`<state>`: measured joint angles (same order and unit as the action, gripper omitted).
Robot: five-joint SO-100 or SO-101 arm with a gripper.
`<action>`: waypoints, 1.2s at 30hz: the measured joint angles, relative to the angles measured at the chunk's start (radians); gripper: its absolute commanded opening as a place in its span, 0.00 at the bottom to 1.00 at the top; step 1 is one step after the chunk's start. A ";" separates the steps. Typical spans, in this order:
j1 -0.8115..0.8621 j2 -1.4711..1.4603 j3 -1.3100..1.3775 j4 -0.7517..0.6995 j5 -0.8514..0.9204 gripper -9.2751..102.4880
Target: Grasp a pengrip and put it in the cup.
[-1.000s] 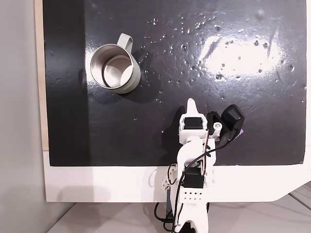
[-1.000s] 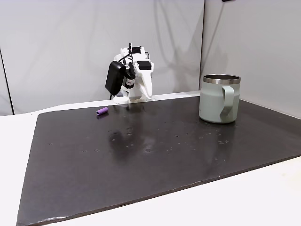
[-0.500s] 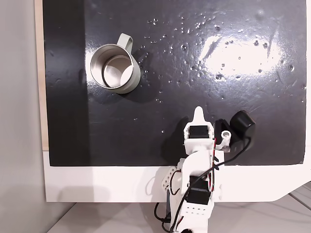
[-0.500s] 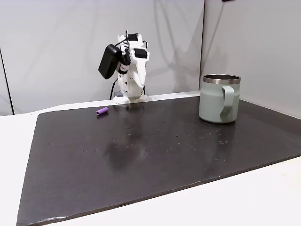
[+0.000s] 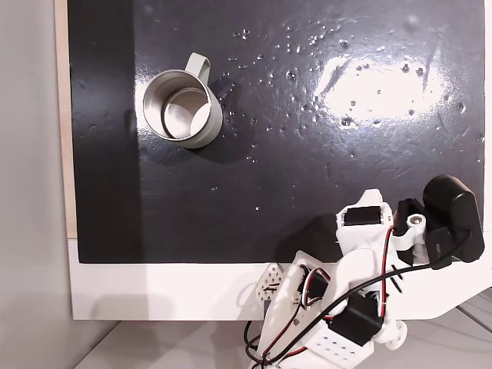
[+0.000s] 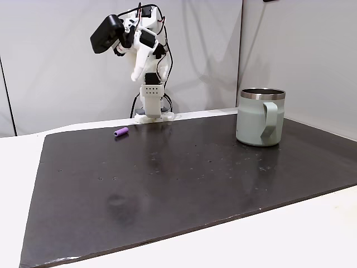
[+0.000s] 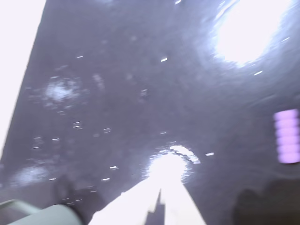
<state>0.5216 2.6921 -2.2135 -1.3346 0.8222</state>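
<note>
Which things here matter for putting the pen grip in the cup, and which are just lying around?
Part of the job:
- pengrip, purple, lying on the mat
- cup, upright
- gripper, raised above the mat

Just there:
- black mat
- white table

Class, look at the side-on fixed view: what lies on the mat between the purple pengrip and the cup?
Nothing. Between the pengrip and the cup, a fixed view shows only bare dark mat, speckled with small marks.

Bright even light, strong glare on the black mat [image 5: 384, 84], wrist view motion-blurred, overexposed
</note>
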 measured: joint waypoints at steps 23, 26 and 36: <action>0.296 -0.497 -0.089 0.239 0.560 0.33; 0.308 -0.500 -0.161 0.296 0.592 0.33; 0.328 -0.535 -0.310 0.446 0.640 0.32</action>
<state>0.8498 2.1568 -2.5234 -0.8882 1.4619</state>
